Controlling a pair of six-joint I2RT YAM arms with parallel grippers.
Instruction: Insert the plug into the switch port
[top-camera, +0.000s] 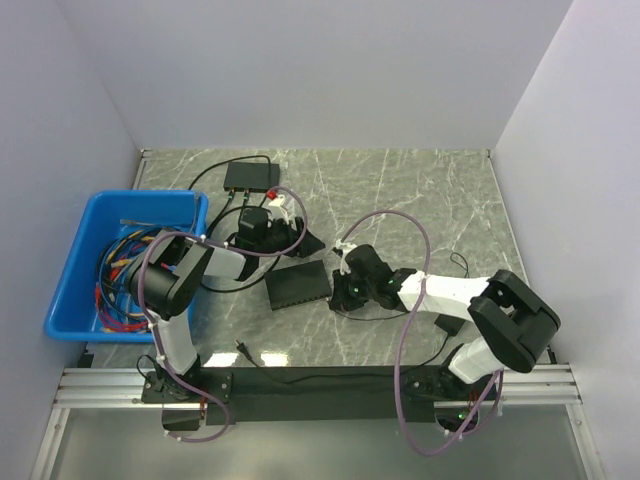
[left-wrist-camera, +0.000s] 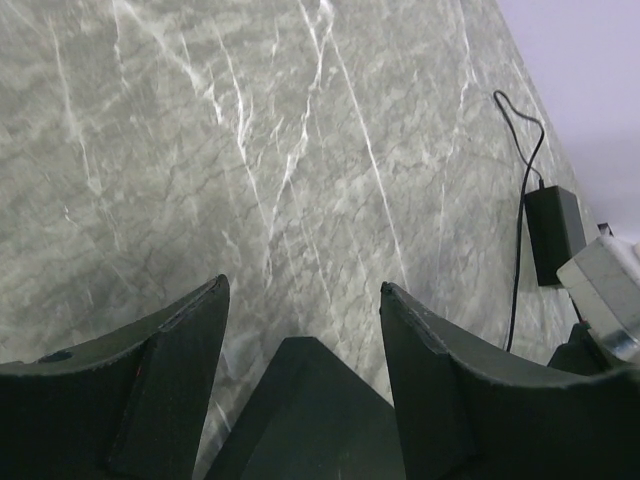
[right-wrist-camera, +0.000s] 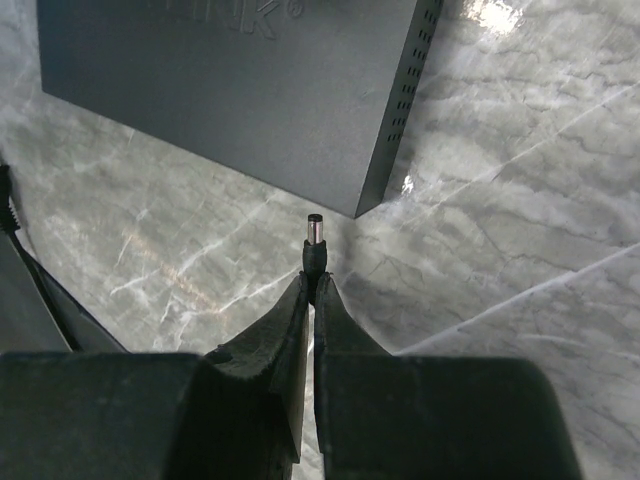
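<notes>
My right gripper (right-wrist-camera: 313, 282) is shut on the plug (right-wrist-camera: 314, 245), a small dark barrel with a metal tip that sticks out past the fingertips. The tip hovers just off the near corner of a flat black slab (right-wrist-camera: 230, 90) with lettering and side vent holes. In the top view this gripper (top-camera: 345, 283) sits at the slab's (top-camera: 298, 285) right end. The switch (top-camera: 250, 177), a small black box with cables attached, lies at the back; its front ports show. My left gripper (left-wrist-camera: 300, 290) is open, with a dark wedge-shaped corner (left-wrist-camera: 300, 420) between its fingers, and it shows mid-table (top-camera: 288, 235).
A blue bin (top-camera: 70, 300) with a multicoloured wire bundle (top-camera: 115, 275) stands at the left. A black power adapter (left-wrist-camera: 555, 235) with a thin cable lies near the right arm (top-camera: 450, 325). A loose black lead (top-camera: 243, 348) lies at the front edge.
</notes>
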